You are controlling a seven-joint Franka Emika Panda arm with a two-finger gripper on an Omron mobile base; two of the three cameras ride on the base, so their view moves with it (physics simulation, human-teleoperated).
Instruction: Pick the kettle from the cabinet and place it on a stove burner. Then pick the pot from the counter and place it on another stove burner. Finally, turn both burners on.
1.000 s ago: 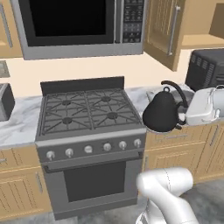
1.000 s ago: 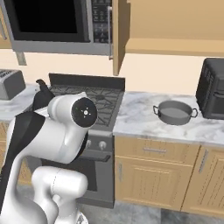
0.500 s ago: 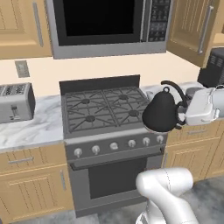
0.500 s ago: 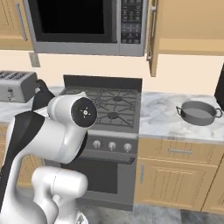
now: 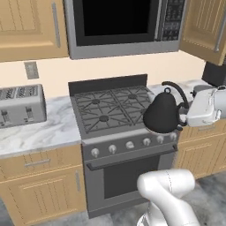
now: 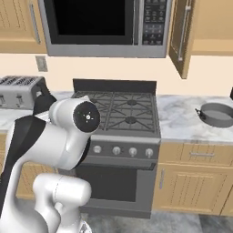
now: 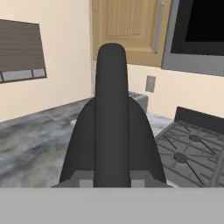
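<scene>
The glossy black kettle (image 5: 162, 114) hangs in the air beside the range's right front corner, held by its arched handle. My gripper (image 5: 182, 114) reaches in from the right and is shut on that handle. In the hand view the kettle's handle (image 7: 112, 118) and body stand right in front of the camera. A little of the kettle (image 6: 43, 97) shows behind my arm. The burners (image 5: 103, 118) lie bare under black grates. The grey pot (image 6: 217, 114) sits on the marble counter (image 6: 182, 119) to the right of the range. The cabinet door (image 5: 205, 27) stands open at the upper right.
A microwave (image 5: 121, 24) hangs above the range. A silver toaster (image 5: 21, 105) stands on the counter to the left. Silver knobs (image 5: 129, 145) line the range front. Wooden drawer cabinets (image 6: 195, 182) sit below the counter.
The whole scene has shifted to the right in both base views, so the base has driven left. The kettle stays in the gripper, same place relative to the arm.
</scene>
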